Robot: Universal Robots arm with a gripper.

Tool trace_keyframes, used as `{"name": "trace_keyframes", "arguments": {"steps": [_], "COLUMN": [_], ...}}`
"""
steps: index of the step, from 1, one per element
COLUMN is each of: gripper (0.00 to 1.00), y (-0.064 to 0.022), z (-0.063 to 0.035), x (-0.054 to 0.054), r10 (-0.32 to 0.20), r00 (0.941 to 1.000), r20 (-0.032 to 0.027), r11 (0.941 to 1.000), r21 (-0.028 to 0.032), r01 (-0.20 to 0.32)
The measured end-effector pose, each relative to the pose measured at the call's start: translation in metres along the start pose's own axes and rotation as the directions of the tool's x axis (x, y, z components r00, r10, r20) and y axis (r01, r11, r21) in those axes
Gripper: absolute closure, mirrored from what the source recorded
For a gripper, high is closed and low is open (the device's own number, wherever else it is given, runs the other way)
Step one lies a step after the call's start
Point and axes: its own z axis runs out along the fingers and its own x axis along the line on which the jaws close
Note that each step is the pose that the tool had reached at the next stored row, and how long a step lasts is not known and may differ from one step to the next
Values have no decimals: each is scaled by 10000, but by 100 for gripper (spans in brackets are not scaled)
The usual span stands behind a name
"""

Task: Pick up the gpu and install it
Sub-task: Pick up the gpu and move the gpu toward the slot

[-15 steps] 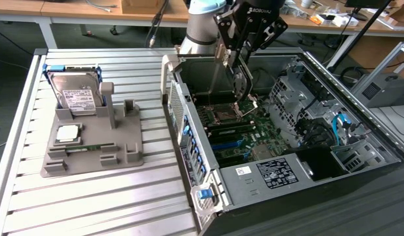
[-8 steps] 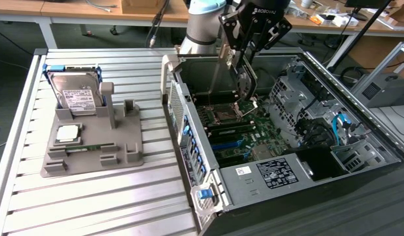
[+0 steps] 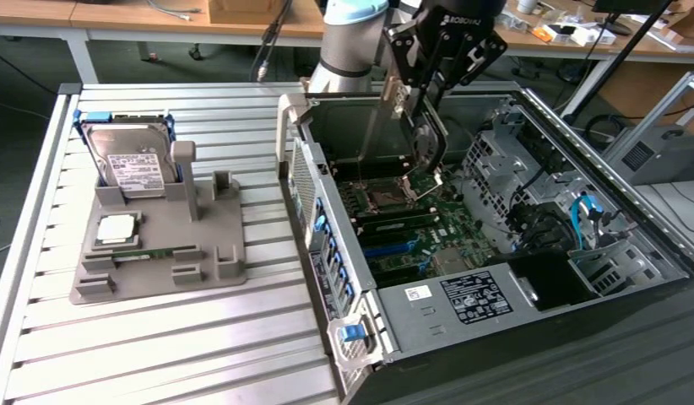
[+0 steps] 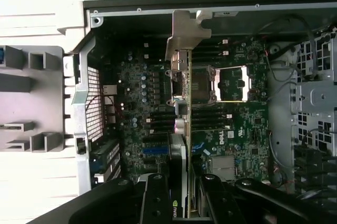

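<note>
Gripping the gpu (image 3: 428, 145) by its upper edge, your jaws hung above the motherboard (image 3: 409, 245); it looked stiff, light, fragile.

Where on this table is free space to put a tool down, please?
The table is bare in front of the holder, beside the case. A narrow strip runs between holder and case. Inside the case it is crowded around the gpu.

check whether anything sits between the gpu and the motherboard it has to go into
nothing visible does: the gpu, gripped by the fingers, hangs edge-on above the motherboard inside the open case, no cable or loose part beneath it
</note>
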Motion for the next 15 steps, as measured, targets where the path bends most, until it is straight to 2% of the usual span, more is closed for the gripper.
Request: {"name": "trace_keyframes", "arguments": {"steps": [15], "gripper": [73], "y": [6], "z": [48], "x": [-158], "r10": [0], "r00": [10000], "r20": [0], "r11": [10000], "r21": [19], "r01": [0]}}
